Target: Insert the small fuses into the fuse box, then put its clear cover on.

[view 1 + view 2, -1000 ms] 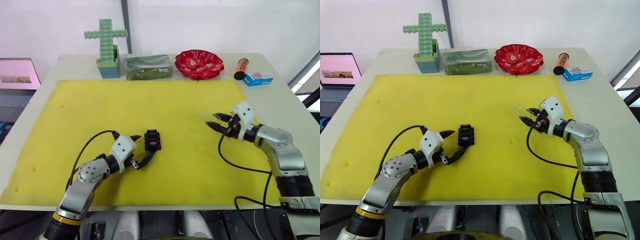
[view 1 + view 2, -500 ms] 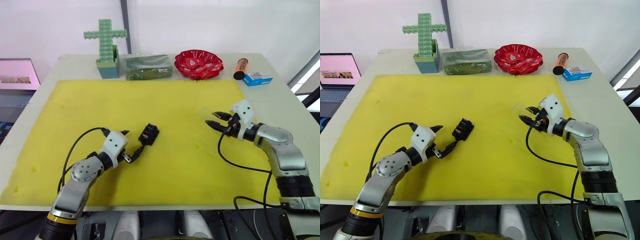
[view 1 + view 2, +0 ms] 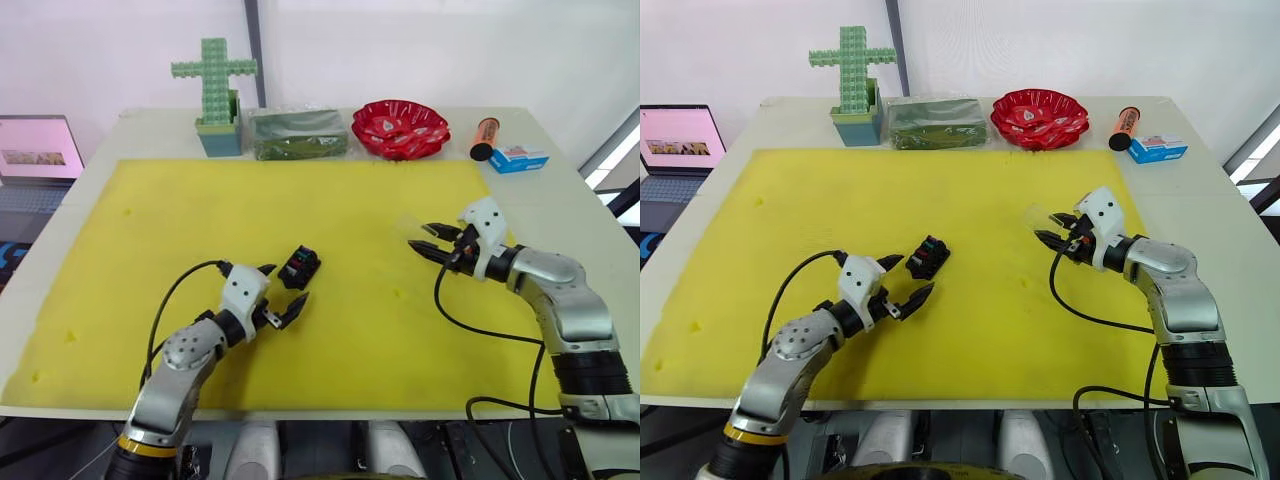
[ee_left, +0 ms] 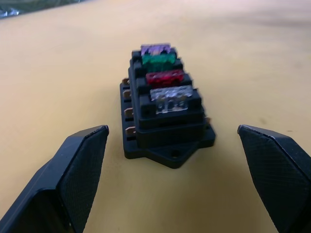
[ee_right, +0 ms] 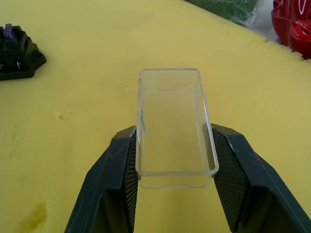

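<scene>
Left gripper (image 3: 282, 290) gapes wide just near of the fuse box (image 3: 299, 267); right gripper (image 5: 172, 177) clamps the cover (image 5: 171, 127).

head eyes overlook the mat (image 3: 330, 200); wrist views seemingly close.

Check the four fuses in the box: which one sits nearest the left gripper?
The grey fuse, at the end of the fuse box facing the open left gripper. Red, green and purple line up behind it, purple farthest.

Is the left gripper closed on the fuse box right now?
No, the left gripper is open, its fingers standing apart on either side of the fuse box without touching it.
</scene>
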